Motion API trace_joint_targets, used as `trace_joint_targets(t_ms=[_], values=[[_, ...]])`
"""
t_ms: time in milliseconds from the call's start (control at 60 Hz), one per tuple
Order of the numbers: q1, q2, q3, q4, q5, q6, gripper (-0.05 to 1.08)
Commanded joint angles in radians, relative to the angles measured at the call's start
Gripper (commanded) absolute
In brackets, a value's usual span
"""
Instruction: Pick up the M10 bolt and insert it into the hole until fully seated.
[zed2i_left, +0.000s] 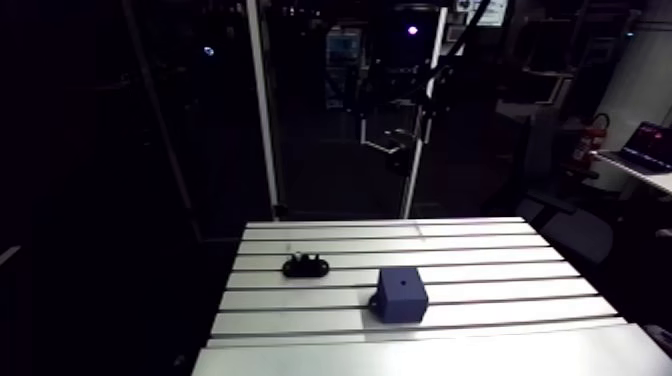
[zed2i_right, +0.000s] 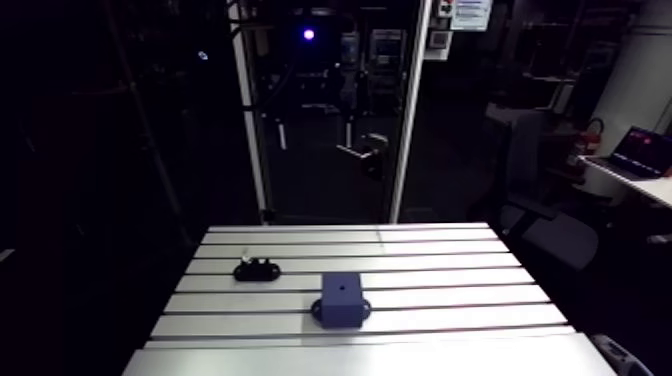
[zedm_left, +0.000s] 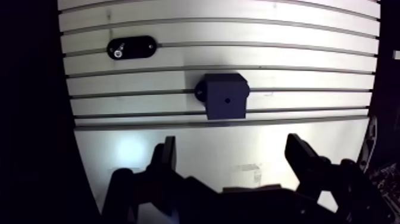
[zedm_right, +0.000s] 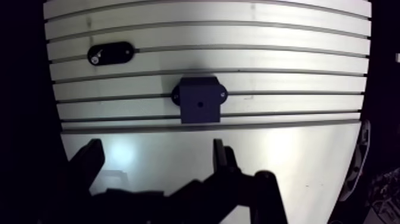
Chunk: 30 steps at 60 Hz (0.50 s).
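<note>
A dark blue block (zedm_left: 225, 96) with a small hole (zedm_left: 227, 100) in its top face sits on the slotted aluminium table (zedm_left: 309, 65). Farther out and to one side lies a black oval holder (zedm_left: 131, 47), and the bolt's bright head (zedm_left: 118, 52) shows at one end of it. In the arm view the block (zed2i_left: 402, 294) stands to the right of the holder (zed2i_left: 305, 266). My gripper (zedm_left: 232, 149) hangs high above the table's near strip, short of the block. It is open with nothing between its fingers. The arm view does not show it.
The table's left edge (zedm_left: 65, 89) drops into darkness close beside the holder. A smooth unslotted strip (zedm_left: 238, 134) runs along the near side of the table, under the gripper. Dim frame posts (zed2i_left: 262, 110) stand behind the far edge.
</note>
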Motion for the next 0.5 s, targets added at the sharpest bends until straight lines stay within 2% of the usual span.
trace_joint_targets(t_ms=[17, 117, 200, 500], values=[[0.005, 0.000, 0.019, -0.028, 0.008, 0.009, 0.00], [0.018, 0.001, 0.037, -0.088, 0.012, 0.037, 0.00], [0.069, 0.010, 0.060, -0.153, 0.008, 0.079, 0.00], [0.142, 0.068, 0.101, -0.261, 0.003, 0.175, 0.00]])
